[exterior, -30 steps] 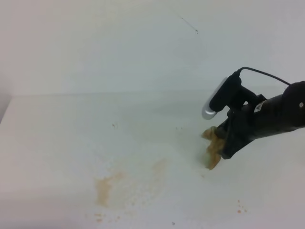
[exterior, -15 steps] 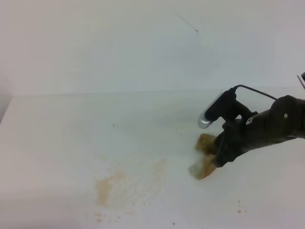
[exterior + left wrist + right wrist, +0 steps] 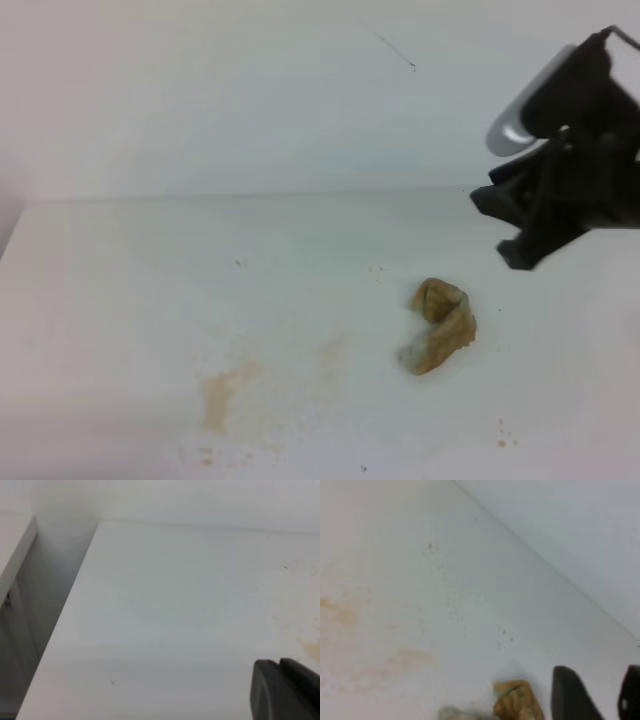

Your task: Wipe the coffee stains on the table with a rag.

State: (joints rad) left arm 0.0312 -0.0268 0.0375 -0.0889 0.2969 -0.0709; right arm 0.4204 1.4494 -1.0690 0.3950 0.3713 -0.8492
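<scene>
The tan-brown rag (image 3: 441, 325) lies crumpled on the white table (image 3: 130, 280), right of centre, with nothing holding it. My right gripper (image 3: 506, 228) hangs above and to the right of it, open and empty. In the right wrist view its two dark fingers (image 3: 569, 696) stand apart, with the rag (image 3: 518, 706) just left of them. The coffee stains (image 3: 220, 393) are a faded tan smear at the front left, with a paler patch (image 3: 334, 350) and specks (image 3: 505, 436). My left gripper (image 3: 280, 687) shows only in the left wrist view, its fingers together.
The white wall (image 3: 250, 90) rises behind the table's back edge. The left wrist view shows the table's left edge (image 3: 65, 605) with a gap beside it and faint stains (image 3: 311, 649) at the right. The right wrist view shows pale smears (image 3: 405, 659).
My right gripper has let go of the rag and risen up and to the right. The rag now lies loose on the table where it was set down.
</scene>
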